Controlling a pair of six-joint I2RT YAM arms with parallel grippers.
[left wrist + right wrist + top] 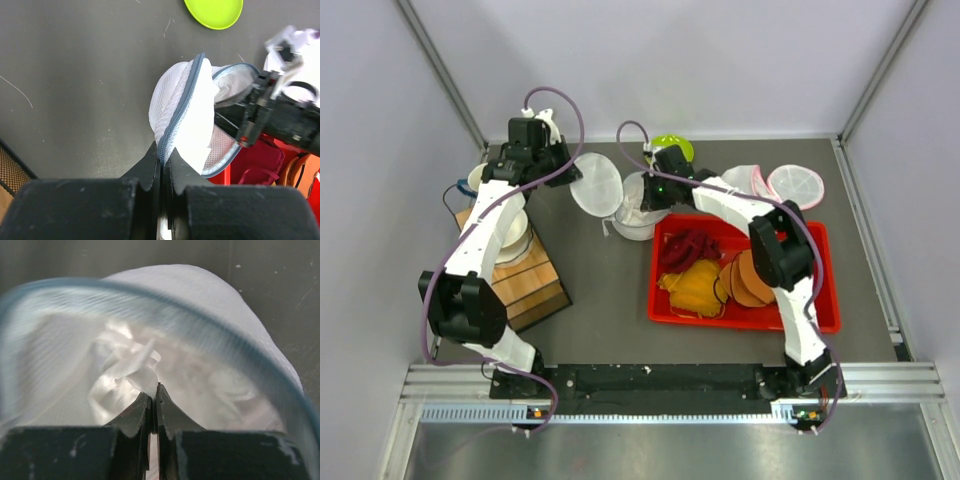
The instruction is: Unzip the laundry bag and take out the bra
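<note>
white mesh laundry bag [182,107] rim clamped by left gripper [161,156] | white satin bra [125,357] pinched by right gripper [153,390], 12 o'clock of tips, inside bag

laundry bag [632,222] left of tray [730,319], bra [125,362] inside it

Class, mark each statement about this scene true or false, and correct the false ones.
1. The left end effector is shut on the zip edge of the laundry bag. True.
2. The laundry bag is zipped fully closed. False: its mouth gapes open.
3. The right end effector pinches white fabric inside the bag. True.
4. The red tray holds nothing. False: coloured garments lie in it.
5. The green disc lies in the red tray. False: it lies on the table, beyond the bag.
</note>
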